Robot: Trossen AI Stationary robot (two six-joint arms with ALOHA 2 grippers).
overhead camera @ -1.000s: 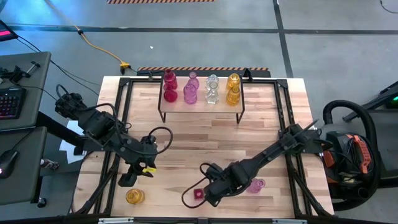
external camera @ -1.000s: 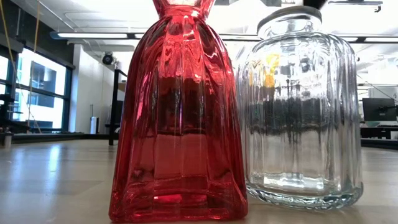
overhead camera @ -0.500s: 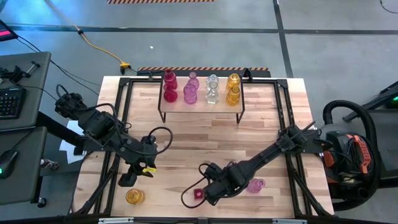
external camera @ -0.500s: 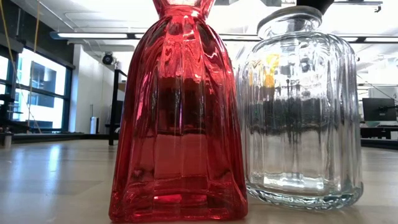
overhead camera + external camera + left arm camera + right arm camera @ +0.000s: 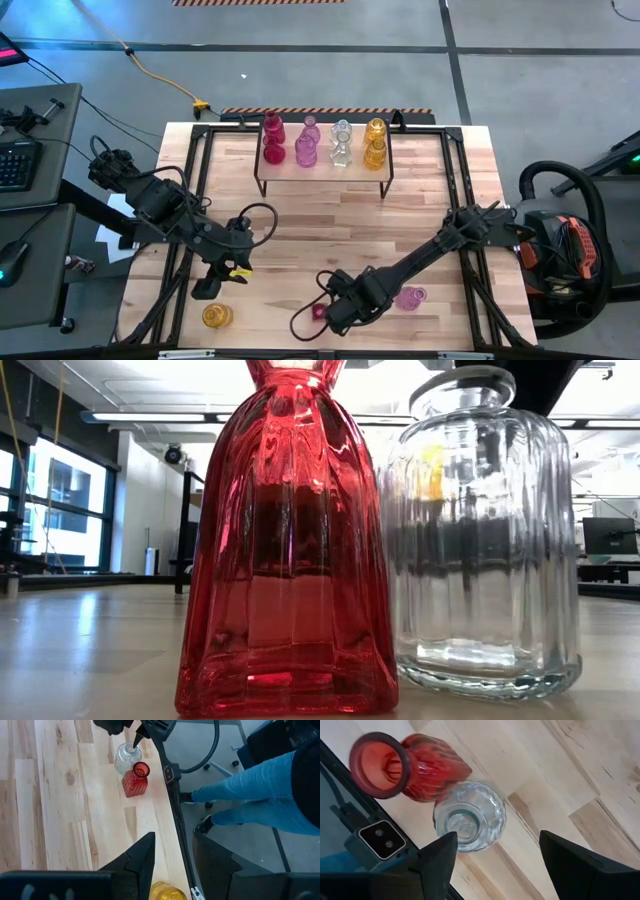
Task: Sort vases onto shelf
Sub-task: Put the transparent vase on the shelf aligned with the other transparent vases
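Note:
A clear ribbed vase (image 5: pixel 470 817) and a red vase (image 5: pixel 405 767) stand side by side on their bases near the table's near edge; the low view shows both close up, red vase (image 5: pixel 285 560) and clear vase (image 5: pixel 480 550). My right gripper (image 5: pixel 495 845) points down, open, just above the clear vase, its fingers standing either side of it without touching. A pink vase (image 5: pixel 410 298) stands to its right. My left gripper (image 5: pixel 207 290) hangs open above the table's left side, near a yellow vase (image 5: pixel 216 316). The shelf (image 5: pixel 325 172) at the far side carries several vases.
A small camera block (image 5: pixel 380 840) sits at the table's near edge, right by the red vase. A person's legs in blue jeans (image 5: pixel 250 800) stand just beyond that edge. Bare wood lies between the shelf and the near vases.
My right gripper has sunk toward the clear vase, still open. In the low view its dark shape now looms over the clear vase's mouth. The vases have kept their places.

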